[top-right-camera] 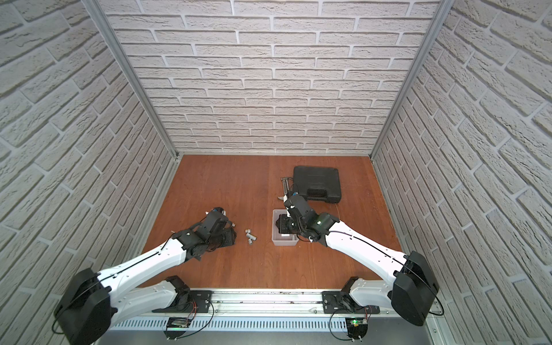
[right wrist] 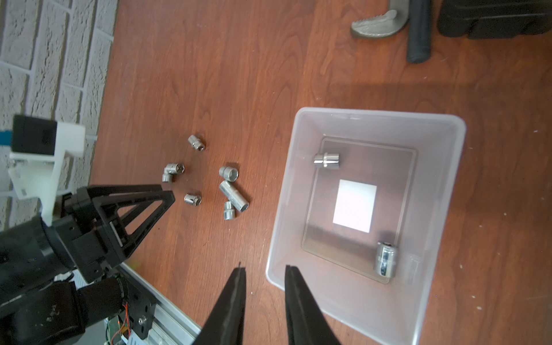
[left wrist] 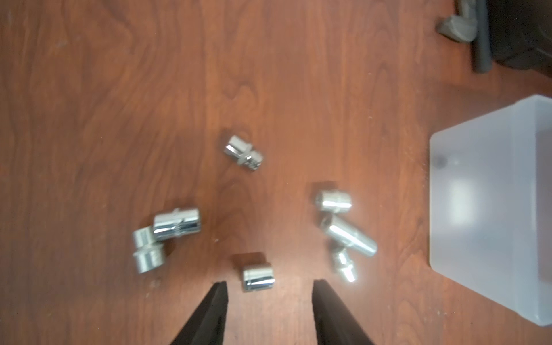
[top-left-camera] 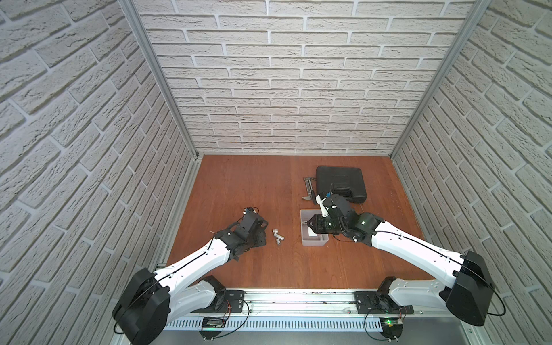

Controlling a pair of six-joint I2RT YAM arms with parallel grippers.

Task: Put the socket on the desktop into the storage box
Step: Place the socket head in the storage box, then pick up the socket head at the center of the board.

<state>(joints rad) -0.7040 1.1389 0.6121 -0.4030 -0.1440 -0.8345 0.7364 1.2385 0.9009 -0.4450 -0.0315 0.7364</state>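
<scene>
Several chrome sockets [left wrist: 258, 277] lie scattered on the reddish-brown desktop [top-left-camera: 239, 185], seen in both top views as a small cluster [top-right-camera: 250, 236]. My left gripper [left wrist: 270, 285] is open, and one short socket lies on the wood just beyond its fingertips [right wrist: 170, 194], untouched. The translucent storage box [right wrist: 442, 125] stands to the right of the cluster and holds two sockets [right wrist: 327, 160], the other [right wrist: 386, 263] near a corner beside the white square. My right gripper [right wrist: 265, 268] is mostly shut and empty, hovering over the box's near rim [top-left-camera: 313, 240].
A black handled tool case [top-left-camera: 340, 183] lies behind the box, with a grey metal tool with a black handle [right wrist: 376, 25] beside it. Brick-pattern walls close in three sides. A metal rail [top-left-camera: 298, 298] runs along the front edge.
</scene>
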